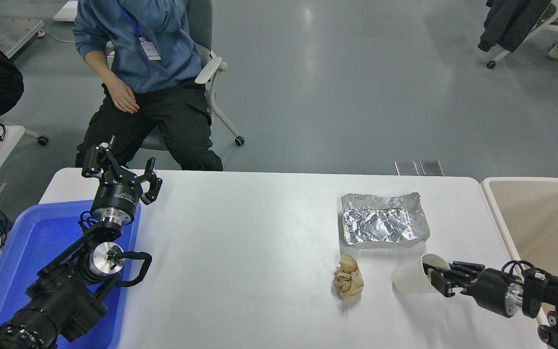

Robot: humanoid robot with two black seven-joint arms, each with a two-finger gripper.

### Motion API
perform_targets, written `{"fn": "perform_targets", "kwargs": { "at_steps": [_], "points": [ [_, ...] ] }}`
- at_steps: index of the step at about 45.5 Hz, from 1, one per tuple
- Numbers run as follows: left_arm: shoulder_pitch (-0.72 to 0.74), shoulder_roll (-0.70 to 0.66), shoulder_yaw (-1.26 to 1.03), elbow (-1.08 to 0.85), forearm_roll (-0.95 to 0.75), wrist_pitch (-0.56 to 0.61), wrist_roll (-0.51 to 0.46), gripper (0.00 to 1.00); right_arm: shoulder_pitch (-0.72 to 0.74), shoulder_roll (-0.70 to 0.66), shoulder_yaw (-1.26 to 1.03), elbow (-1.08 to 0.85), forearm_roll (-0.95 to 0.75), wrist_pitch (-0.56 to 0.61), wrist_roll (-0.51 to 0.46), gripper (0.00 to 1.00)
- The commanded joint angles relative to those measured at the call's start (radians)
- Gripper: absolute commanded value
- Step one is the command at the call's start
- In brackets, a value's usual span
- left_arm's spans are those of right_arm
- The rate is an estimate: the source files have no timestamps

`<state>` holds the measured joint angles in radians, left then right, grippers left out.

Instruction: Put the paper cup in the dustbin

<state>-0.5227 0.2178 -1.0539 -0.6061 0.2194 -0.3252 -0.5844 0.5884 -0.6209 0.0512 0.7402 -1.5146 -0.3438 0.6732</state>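
Lying sideways, white paper cup [412, 278]; right gripper [438, 278] clamps its rim.

Paper cup [410, 278] lies right of paper ball [348, 282] (foil tray [384, 219] behind both).

Foil tray [384, 219] on the white table [240, 252], crumpled brown paper ball [348, 277] just in front of it. Blue bin [32, 242] at table's left edge. Seated person [148, 72] on office chair [211, 72] beyond.
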Motion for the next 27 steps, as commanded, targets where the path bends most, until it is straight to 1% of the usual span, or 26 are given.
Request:
{"fn": "perform_targets", "kwargs": {
  "at_steps": [1,8,15,21,27],
  "points": [
    [0.0,0.0,0.0,-0.001,0.0,0.0,0.0,1.0,0.008,-0.003,-0.007,0.011,0.004,0.006,0.003,0.0],
    [0.0,0.0,0.0,0.0,0.0,0.0,0.0,1.0,0.01,-0.02,-0.005,0.031,0.016,0.006,0.023,0.0],
    [0.0,0.0,0.0,0.0,0.0,0.0,0.0,1.0,0.013,-0.088,-0.002,0.114,0.036,0.011,0.029,0.0],
    [0.0,0.0,0.0,-0.001,0.0,0.0,0.0,1.0,0.039,-0.181,-0.001,0.232,0.082,0.022,0.029,0.0],
    [0.0,0.0,0.0,-0.001,0.0,0.0,0.0,1.0,0.086,-0.313,0.004,0.367,0.142,0.065,0.028,0.0]
  ]
}}
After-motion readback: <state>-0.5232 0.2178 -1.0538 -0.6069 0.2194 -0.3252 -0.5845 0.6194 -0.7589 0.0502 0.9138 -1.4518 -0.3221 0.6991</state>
